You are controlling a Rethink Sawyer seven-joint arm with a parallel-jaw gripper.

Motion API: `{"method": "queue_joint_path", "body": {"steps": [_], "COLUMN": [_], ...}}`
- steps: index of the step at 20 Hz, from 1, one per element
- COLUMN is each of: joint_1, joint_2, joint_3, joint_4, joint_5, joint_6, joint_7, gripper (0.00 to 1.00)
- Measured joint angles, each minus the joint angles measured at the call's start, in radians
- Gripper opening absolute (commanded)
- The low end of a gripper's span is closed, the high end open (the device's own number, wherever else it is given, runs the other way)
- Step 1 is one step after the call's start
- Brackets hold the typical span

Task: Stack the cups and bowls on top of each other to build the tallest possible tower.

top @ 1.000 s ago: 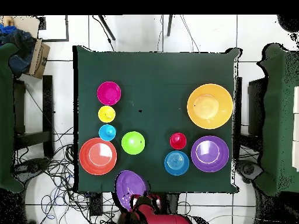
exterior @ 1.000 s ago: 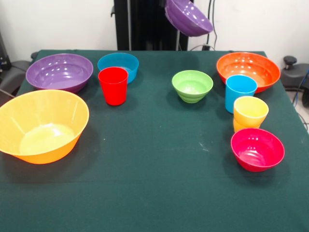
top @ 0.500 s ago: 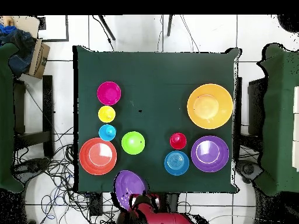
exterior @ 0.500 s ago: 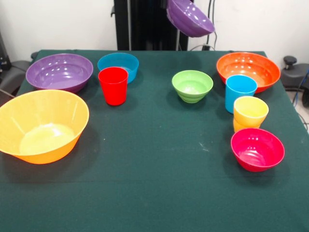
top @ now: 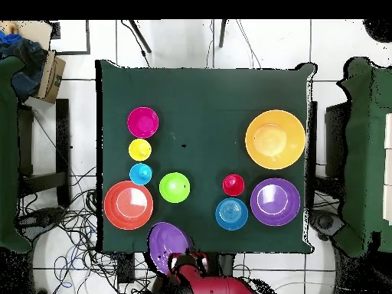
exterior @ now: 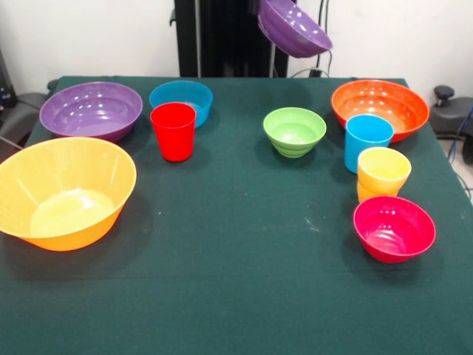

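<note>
Since my gripper (top: pixel 186 262) is mostly hidden behind the lifted purple bowl (exterior: pixel 290 26), I cannot tell how it holds — only that the bowl hangs tilted in the air against it, at the worktop (exterior: pixel 244 222) edge nearest my base. The risk, I judge: a tilted, glossy bowl could slip out or land crooked. Below and beyond it sit the green bowl (exterior: pixel 294 131) and orange bowl (exterior: pixel 380 109); the other purple bowl (exterior: pixel 91 110) lies well apart.
</note>
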Motion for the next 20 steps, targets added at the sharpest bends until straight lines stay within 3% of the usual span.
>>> {"method": "queue_joint_path", "body": {"steps": [20], "joint_1": [-0.031], "joint_2": [-0.004], "joint_3": [0.058], "joint_4": [-0.018], "joint_5": [0.012], "joint_6": [0.021], "joint_7": [0.000], "gripper": [0.00]}}
